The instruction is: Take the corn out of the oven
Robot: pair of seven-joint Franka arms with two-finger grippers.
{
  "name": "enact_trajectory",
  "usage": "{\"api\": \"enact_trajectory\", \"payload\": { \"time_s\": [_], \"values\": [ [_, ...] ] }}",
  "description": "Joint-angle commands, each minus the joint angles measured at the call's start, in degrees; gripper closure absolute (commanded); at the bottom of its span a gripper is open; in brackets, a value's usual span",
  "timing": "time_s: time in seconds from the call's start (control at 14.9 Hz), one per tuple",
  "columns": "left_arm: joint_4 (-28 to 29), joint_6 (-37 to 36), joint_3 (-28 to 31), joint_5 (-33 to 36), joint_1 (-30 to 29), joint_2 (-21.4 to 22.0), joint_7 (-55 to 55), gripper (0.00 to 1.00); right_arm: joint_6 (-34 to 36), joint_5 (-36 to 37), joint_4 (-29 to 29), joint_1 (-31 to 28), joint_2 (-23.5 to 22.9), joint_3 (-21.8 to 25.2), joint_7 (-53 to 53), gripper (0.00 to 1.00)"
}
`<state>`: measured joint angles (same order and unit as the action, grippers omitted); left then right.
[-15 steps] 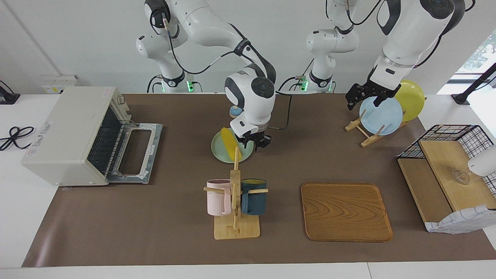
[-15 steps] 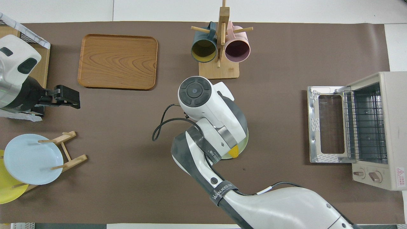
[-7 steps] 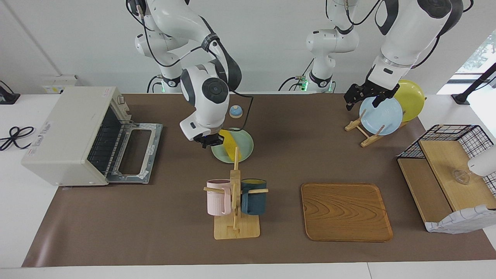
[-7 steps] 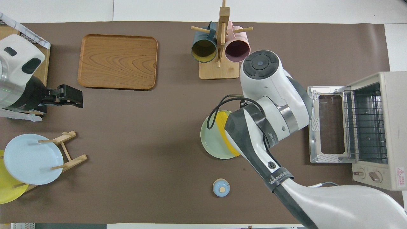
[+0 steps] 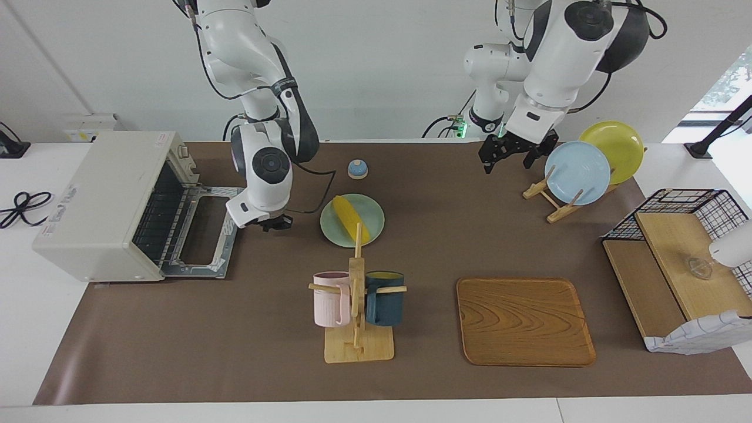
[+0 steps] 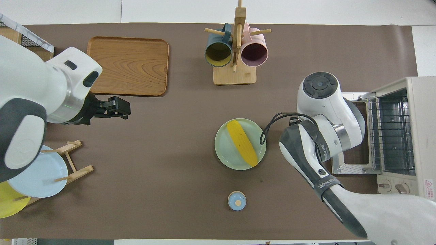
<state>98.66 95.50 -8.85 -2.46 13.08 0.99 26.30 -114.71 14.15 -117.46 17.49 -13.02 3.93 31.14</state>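
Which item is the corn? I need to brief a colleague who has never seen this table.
Start at the open oven at the right arm's end of the table; beside its door lies a pale green plate. The corn lies on it: a slim, tapered, bright yellow cob, unlike the round yellow plate on the rack.

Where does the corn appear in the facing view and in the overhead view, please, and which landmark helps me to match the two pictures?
Facing view: the corn lies slantwise on the pale green plate, a little above the middle of the picture.
Overhead view: the corn lies on the same pale green plate, just below the middle.
Shared landmark: the wooden mug rack stands farther from the robots than the plate.
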Motion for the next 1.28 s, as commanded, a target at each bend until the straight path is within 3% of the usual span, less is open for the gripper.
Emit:
{"api": "enact_trajectory", "payload": {
  "time_s": [0.0, 0.27, 0.67, 0.81, 1.01, 1.21],
  "values": [
    [1.36, 3.71, 0.68, -2.01, 4.74, -1.85, 6.01, 0.00, -4.02, 1.93, -5.75, -2.98, 3.35, -0.67, -0.82, 1.00],
    [2.06, 13.19, 0.76, -2.11, 14.76, -9.32, 22.79, 0.00, -7.63, 1.93, -7.96, -6.15, 3.44, -0.67, -3.28, 1.00],
    [-0.03, 29.71, 1.03, 0.34, 26.01, -23.37, 41.43, 0.00, -5.97, 7.64, -7.26, -7.64, 3.27, -0.67, -8.55, 1.00],
    [-0.39, 33.77, 1.03, 1.41, 26.99, -26.55, 44.09, 0.00, -3.17, 8.52, -4.98, -7.64, 3.01, -0.67, -10.39, 1.00],
    [-0.31, 37.30, 1.12, 1.41, 27.70, -27.62, 45.49, 0.00, 2.01, 8.44, -0.59, -10.35, 4.75, -0.67, -18.81, 1.00],
    [0.31, 38.17, 1.20, 1.58, 28.58, -27.97, 46.29, 0.00, 4.66, 8.00, 0.13, -14.48, 8.53, -0.76, -26.90, 1.00]
  ]
}}
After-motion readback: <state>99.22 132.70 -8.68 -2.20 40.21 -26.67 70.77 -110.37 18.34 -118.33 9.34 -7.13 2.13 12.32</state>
